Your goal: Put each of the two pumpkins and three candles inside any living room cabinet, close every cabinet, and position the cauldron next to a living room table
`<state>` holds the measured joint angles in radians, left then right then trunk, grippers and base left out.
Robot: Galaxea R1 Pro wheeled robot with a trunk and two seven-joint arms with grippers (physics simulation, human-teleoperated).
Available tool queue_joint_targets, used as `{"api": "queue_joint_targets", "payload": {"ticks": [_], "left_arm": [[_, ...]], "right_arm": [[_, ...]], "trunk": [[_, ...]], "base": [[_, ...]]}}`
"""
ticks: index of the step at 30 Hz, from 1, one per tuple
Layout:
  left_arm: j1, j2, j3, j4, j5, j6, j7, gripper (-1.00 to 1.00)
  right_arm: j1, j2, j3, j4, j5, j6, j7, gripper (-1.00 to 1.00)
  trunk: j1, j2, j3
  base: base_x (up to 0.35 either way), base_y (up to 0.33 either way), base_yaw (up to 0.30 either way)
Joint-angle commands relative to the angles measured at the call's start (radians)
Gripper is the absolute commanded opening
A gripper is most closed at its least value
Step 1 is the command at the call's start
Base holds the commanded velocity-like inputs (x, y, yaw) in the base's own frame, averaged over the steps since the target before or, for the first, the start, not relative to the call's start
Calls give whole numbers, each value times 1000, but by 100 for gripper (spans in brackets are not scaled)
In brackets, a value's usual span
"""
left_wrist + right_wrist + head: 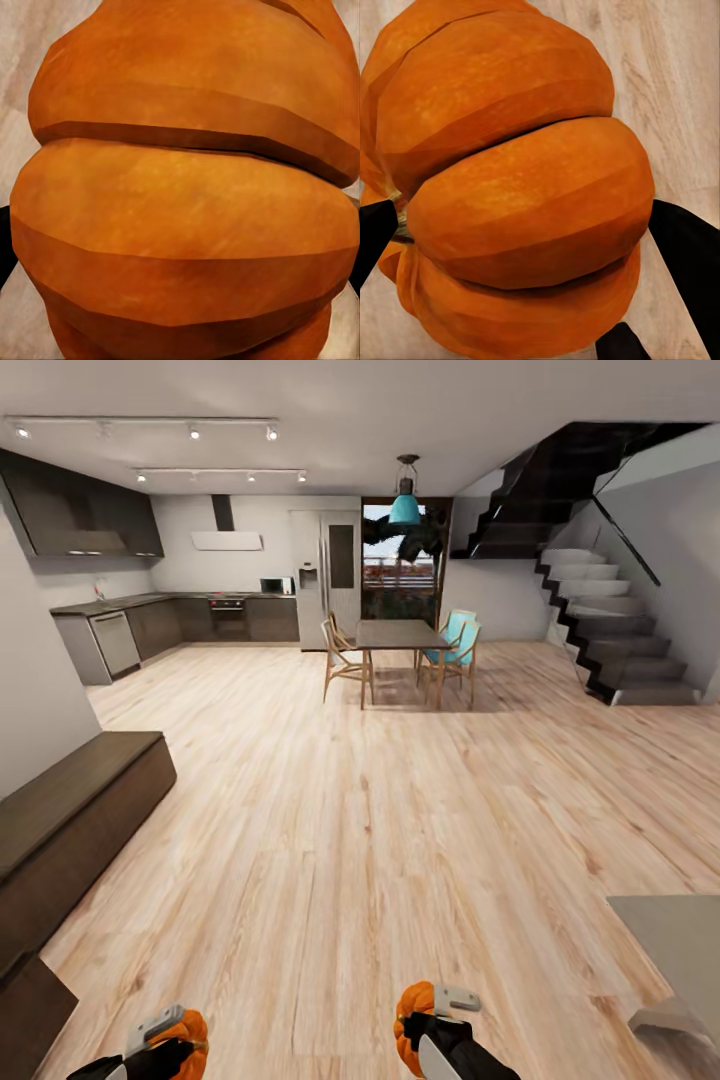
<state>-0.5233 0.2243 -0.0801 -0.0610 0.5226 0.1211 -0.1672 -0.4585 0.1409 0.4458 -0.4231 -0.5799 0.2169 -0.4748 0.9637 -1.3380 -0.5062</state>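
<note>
Holding one pumpkin each, our left gripper [172, 1038] clamps a pumpkin [190, 1032] and our right gripper [432, 1020] clamps the other pumpkin [412, 1015], both above the wood floor [400, 830]. The dark cabinet [70, 810] stands along the left wall, one drawer open; a dining table [400, 634] lies well ahead.

Open-plan home — kitchen units [215, 618], dining table [402, 635], staircase [610, 630], wood floor [400, 840].
</note>
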Motion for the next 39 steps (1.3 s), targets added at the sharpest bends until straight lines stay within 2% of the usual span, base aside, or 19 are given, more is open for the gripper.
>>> {"api": "queue_joint_targets", "payload": {"ticks": [1, 19, 39], "left_arm": [[0, 0, 2, 0, 1, 0, 0, -100], [0, 0, 2, 0, 1, -1, 1, -100], [0, -3, 2, 0, 0, -1, 2, -100]], "right_arm": [[0, 0, 0, 0, 2, 0, 1, -100], [0, 7, 4, 0, 12, 5, 0, -100], [0, 8, 4, 0, 13, 5, 1, -100]], "trunk": [[0, 0, 0], [0, 0, -7], [0, 0, -20]], "base": [[332, 0, 274], [293, -44, 281], [13, -4, 273]]}}
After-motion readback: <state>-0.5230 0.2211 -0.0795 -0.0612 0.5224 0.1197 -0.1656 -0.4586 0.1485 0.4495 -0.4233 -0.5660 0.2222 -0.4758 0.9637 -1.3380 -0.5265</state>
